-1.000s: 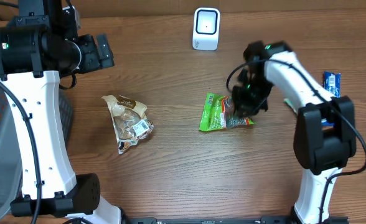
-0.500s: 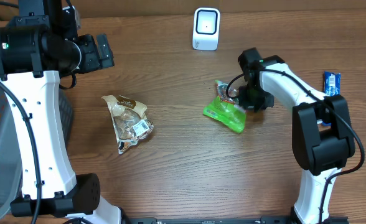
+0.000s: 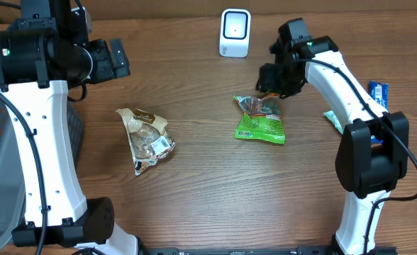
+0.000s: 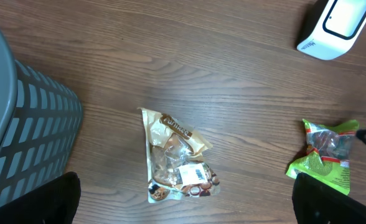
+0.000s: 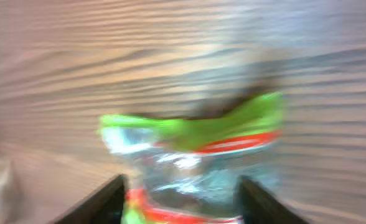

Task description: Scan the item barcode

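Observation:
The item, a green snack packet (image 3: 260, 119) with a clear top, lies flat on the wooden table in front of the white barcode scanner (image 3: 235, 32). My right gripper (image 3: 272, 83) hovers just behind the packet's clear end. Though blurred, the right wrist view shows its fingers (image 5: 116, 198) about half open, the packet (image 5: 192, 155) lying below and between them, and the gripper (image 5: 184, 185) is open. The left gripper (image 4: 186, 214) is high at the far left, wide open and empty. The left wrist view also takes in the packet (image 4: 326, 158) and the scanner (image 4: 335, 25).
A brown snack bag (image 3: 146, 138) with a white barcode label lies left of centre, also seen as the brown bag (image 4: 177, 165). A blue packet (image 3: 378, 94) and a teal item (image 3: 331, 119) sit by the right arm. A grey slatted bin (image 4: 21, 124) stands at the left.
The right gripper carried the green packet back toward the scanner, turning it, then rose off it as its jaws spread. The packet now lies flat. The left arm stayed still.

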Motion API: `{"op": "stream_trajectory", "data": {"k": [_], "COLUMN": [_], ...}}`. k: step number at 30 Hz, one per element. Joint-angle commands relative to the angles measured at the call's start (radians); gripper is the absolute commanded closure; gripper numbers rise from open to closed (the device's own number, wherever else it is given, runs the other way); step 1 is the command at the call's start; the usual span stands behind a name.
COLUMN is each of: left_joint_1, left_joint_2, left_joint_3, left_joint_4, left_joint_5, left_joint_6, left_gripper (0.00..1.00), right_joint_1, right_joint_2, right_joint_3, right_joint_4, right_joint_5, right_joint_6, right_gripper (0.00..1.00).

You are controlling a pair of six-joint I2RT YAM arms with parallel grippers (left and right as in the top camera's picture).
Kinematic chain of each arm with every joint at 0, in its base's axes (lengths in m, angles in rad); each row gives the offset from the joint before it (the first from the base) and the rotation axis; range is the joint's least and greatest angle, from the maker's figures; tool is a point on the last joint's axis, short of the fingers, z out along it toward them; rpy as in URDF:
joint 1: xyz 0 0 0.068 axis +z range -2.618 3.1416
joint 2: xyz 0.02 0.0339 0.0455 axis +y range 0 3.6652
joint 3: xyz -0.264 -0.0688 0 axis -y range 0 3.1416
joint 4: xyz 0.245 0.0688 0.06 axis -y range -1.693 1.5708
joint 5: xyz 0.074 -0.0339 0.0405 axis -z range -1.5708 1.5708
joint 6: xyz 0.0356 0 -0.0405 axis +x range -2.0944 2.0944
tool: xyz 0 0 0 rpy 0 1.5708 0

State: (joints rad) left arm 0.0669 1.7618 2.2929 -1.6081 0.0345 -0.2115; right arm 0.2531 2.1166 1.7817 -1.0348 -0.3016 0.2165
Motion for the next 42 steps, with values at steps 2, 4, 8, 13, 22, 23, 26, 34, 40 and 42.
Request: {"op": "stream_trajectory", "data": {"k": [2, 4, 8, 13, 22, 23, 26, 34, 40, 42], "left_joint_1": [-0.004, -0.004, -0.004, -0.004, -0.004, -0.004, -0.004, -0.004, -0.004, -0.004], "left_joint_2": [-0.016, -0.016, -0.016, -0.016, -0.016, -0.016, -0.016, -0.016, -0.016, -0.016], "left_joint_3": [0.000, 0.000, 0.000, 0.000, 0.000, 0.000, 0.000, 0.000, 0.000, 0.000], "left_joint_4": [0.000, 0.000, 0.000, 0.000, 0.000, 0.000, 0.000, 0.000, 0.000, 0.000], "left_joint_5": [0.010, 0.010, 0.010, 0.010, 0.010, 0.010, 0.010, 0.010, 0.010, 0.010], "left_joint_6": [-0.017, -0.017, -0.017, -0.017, -0.017, -0.017, -0.017, -0.017, -0.017, -0.017], "left_gripper": [0.00, 0.00, 0.00, 0.00, 0.00, 0.00, 0.00, 0.00, 0.00, 0.00], "right_joint_1": [0.051, 0.073, 0.095, 0.097, 0.053, 0.044, 0.032, -0.065, -0.166, -0.181], "right_joint_2": [-0.001, -0.001, -0.001, -0.001, -0.007, -0.015, -0.032, -0.084, -0.078, -0.078], "right_joint_3": [-0.031, -0.065, -0.148, -0.251, -0.204, -0.151, -0.058, 0.080, -0.035, -0.097], "right_joint_4": [-0.021, -0.028, -0.027, -0.014, -0.047, -0.075, -0.123, -0.289, -0.281, -0.238], "right_joint_5": [-0.120, -0.086, -0.050, 0.035, 0.180, 0.096, -0.026, 0.064, 0.084, 0.084], "right_joint_6": [0.000, 0.000, 0.000, 0.000, -0.103, -0.149, -0.200, -0.179, -0.180, -0.180], "right_gripper": [0.69, 0.78, 0.82, 0.80, 0.39, 0.36, 0.34, 0.22, 0.18, 0.15]}}
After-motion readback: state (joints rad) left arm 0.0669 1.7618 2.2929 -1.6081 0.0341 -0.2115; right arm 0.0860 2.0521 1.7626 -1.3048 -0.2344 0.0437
